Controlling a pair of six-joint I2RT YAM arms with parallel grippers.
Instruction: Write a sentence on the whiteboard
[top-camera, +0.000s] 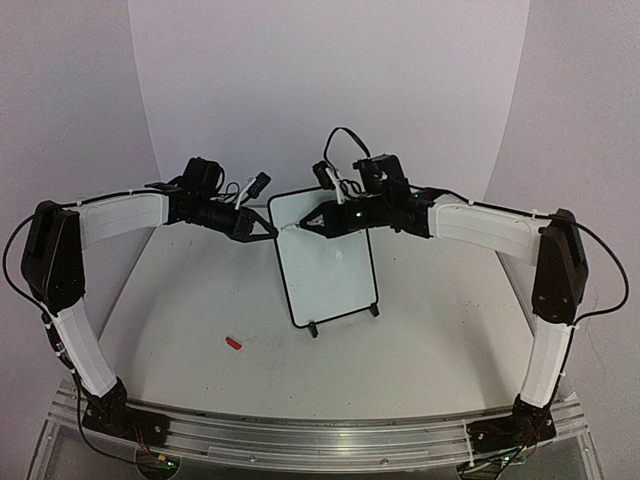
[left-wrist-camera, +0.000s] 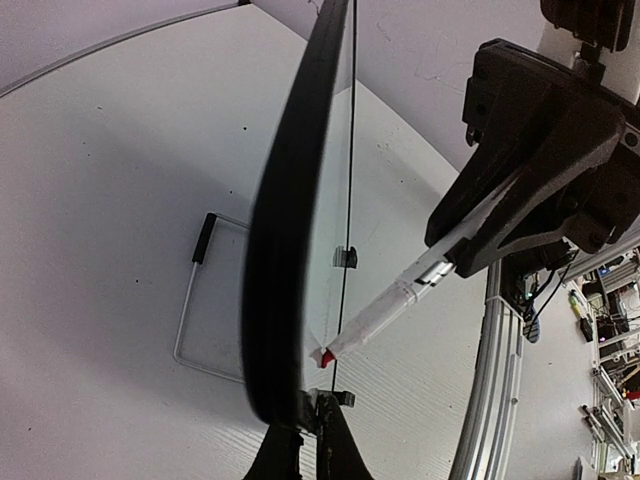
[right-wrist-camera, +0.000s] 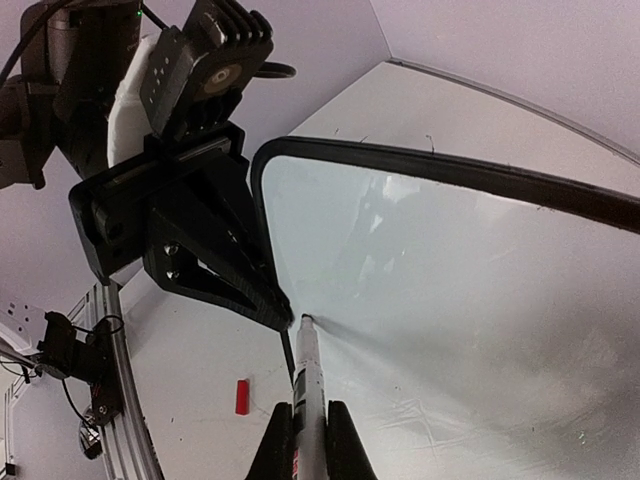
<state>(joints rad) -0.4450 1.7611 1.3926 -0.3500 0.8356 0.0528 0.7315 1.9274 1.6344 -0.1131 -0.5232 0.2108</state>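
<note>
The whiteboard (top-camera: 330, 262) stands tilted on its two black feet at mid-table. My left gripper (top-camera: 270, 230) is shut on the black frame at the board's upper left edge, seen edge-on in the left wrist view (left-wrist-camera: 290, 250) with the jaws (left-wrist-camera: 312, 430) pinching it. My right gripper (top-camera: 312, 224) is shut on a white marker (right-wrist-camera: 308, 385). The marker's tip (right-wrist-camera: 305, 322) touches the board's face (right-wrist-camera: 450, 300) near the upper left corner, right beside the left fingers (right-wrist-camera: 230, 270). The sentence is out of view; the face looks blank.
A small red marker cap (top-camera: 234, 343) lies on the table left of the board, also in the right wrist view (right-wrist-camera: 241, 397). A metal rail (top-camera: 320, 435) runs along the near edge. White curved backdrop walls (top-camera: 330, 90) close off the far side.
</note>
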